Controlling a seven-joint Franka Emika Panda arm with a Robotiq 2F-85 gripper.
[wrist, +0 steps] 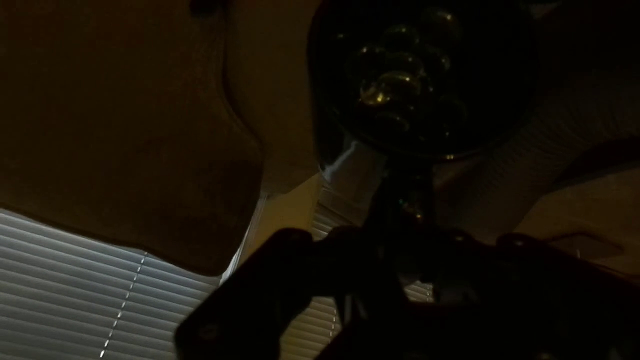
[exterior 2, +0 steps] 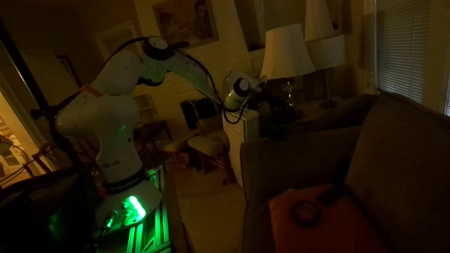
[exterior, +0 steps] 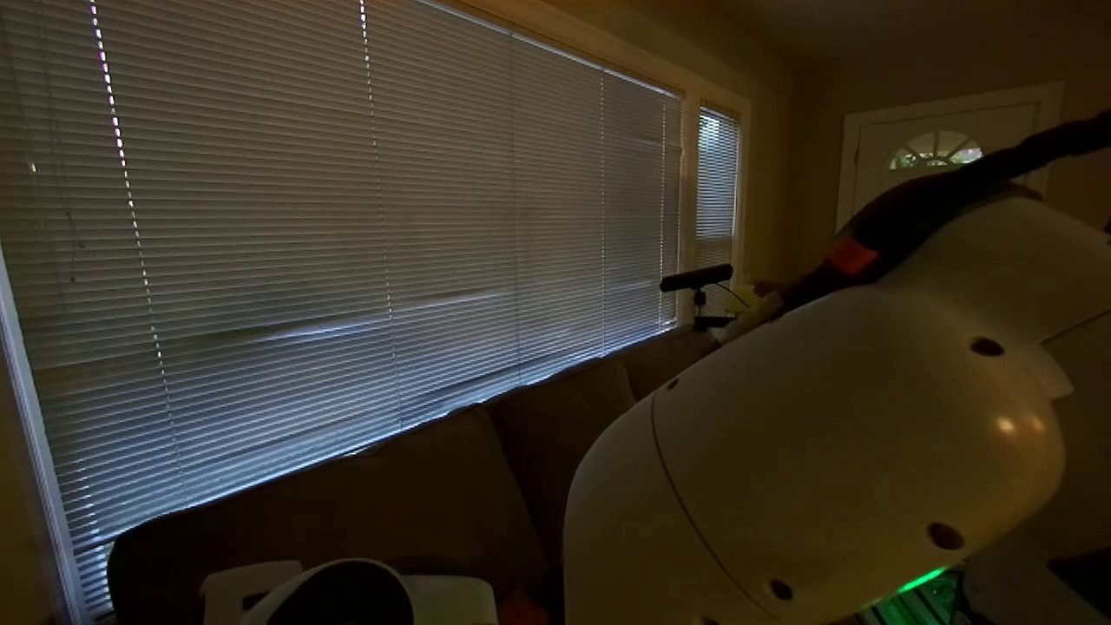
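Your arm (exterior: 807,451) is white and rounded, with dark recessed screw holes (exterior: 945,536) and black-rimmed white joint caps (exterior 2: 158,42). You've got a black cable sleeve (exterior: 1024,158) with an orange-red band (exterior: 853,255); gripper (wrist: 400,240) reads as black angular links. Low down: "Birch" lettering (exterior 2: 111,163), black collar (exterior 2: 129,181) with faint pale text, bright green light (exterior 2: 137,208) beside cable plugs (exterior 2: 110,220).

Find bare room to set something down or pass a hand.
Bare: floor between robot frame and sofa arm; seemingly near end of orange fabric, this side of the dark ring. Crowded: around the gripper, dark round thing close by, gaps too dark to judge.
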